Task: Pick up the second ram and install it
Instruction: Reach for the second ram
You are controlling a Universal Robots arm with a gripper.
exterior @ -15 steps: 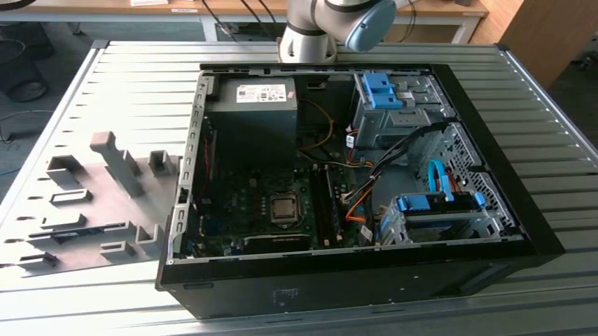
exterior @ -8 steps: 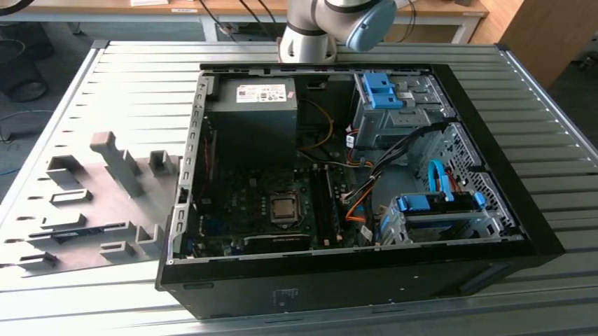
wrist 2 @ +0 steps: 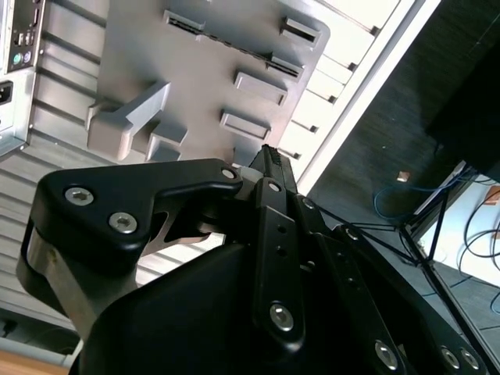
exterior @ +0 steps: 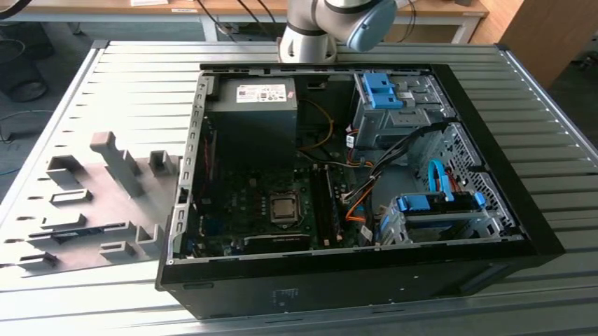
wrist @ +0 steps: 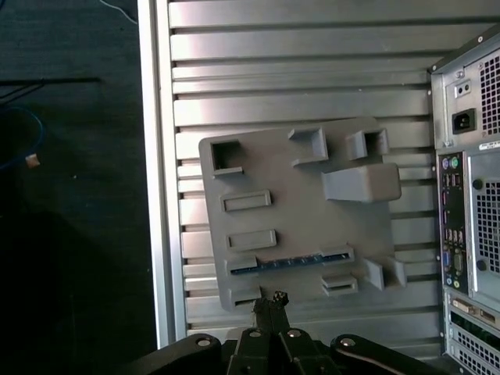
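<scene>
The second ram (wrist: 289, 263) stands on edge in a slot of the grey fixture plate (wrist: 297, 211), showing as a thin blue-green strip between two small blocks. In the exterior view the ram (exterior: 75, 229) sits low on the plate (exterior: 103, 203), at the exterior view's left of the open computer case (exterior: 234, 175). My gripper (wrist: 270, 299) hangs well above the plate, beside the stick and apart from it. Its black fingers are shut together with nothing between them. In the second wrist view the gripper (wrist 2: 269, 156) points at the plate (wrist 2: 156, 55).
Raised grey blocks (wrist: 359, 183) stand on the plate close to the stick. The case's rear panel (wrist: 469, 195) borders the plate on one side, the ribbed metal table's edge (wrist: 160, 195) on the other. Long black memory slots (exterior: 327, 203) lie on the motherboard beside the processor socket (exterior: 283, 208).
</scene>
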